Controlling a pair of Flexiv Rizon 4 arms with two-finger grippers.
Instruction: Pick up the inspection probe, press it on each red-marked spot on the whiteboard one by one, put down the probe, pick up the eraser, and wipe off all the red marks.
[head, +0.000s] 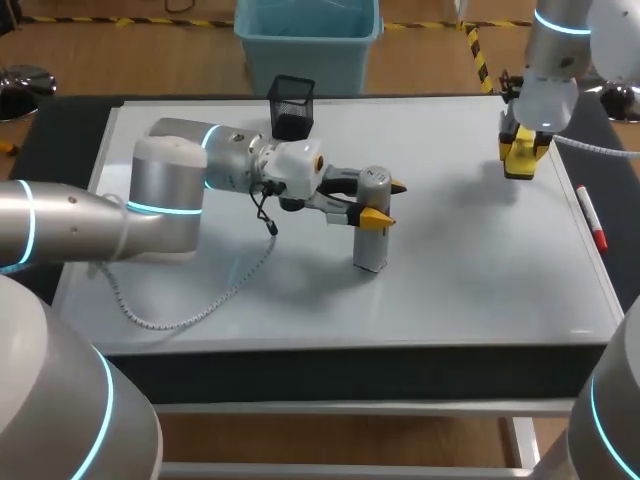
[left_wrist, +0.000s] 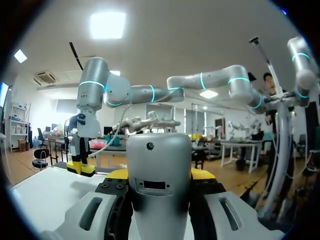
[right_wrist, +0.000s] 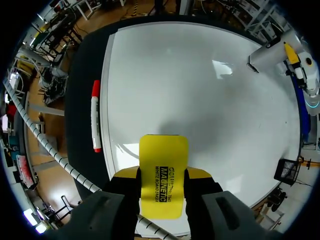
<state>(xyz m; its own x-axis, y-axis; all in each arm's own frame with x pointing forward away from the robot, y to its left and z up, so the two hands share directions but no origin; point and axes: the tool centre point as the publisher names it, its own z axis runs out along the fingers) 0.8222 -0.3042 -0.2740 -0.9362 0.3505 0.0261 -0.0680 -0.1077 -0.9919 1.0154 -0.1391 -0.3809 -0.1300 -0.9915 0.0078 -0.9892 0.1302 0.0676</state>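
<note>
Left end effector (head: 385, 203) clamps probe (head: 371, 245), seemingly touching whiteboard (head: 450, 270), right end effector (head: 522, 160) grips eraser (right_wrist: 163, 155)

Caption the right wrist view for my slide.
Right gripper shut on the yellow eraser over the whiteboard, red marker along its edge.

The table (head: 62, 140) has a black top that shows as a band around the board (head: 470, 260): widest at 9 o'clock, narrow at 12 o'clock, a strip at 3 o'clock. Its front edge, at 6 o'clock, is a dark slab. Beneath it runs a white metal frame (head: 330, 408), with one leg (head: 521, 445) at 5 o'clock. In the right wrist view the black top borders the board's short side. Light falls from above: soft grey shadows (head: 470, 190) lie on the board, and a bright patch of glare (right_wrist: 223, 68) sits on it.
</note>
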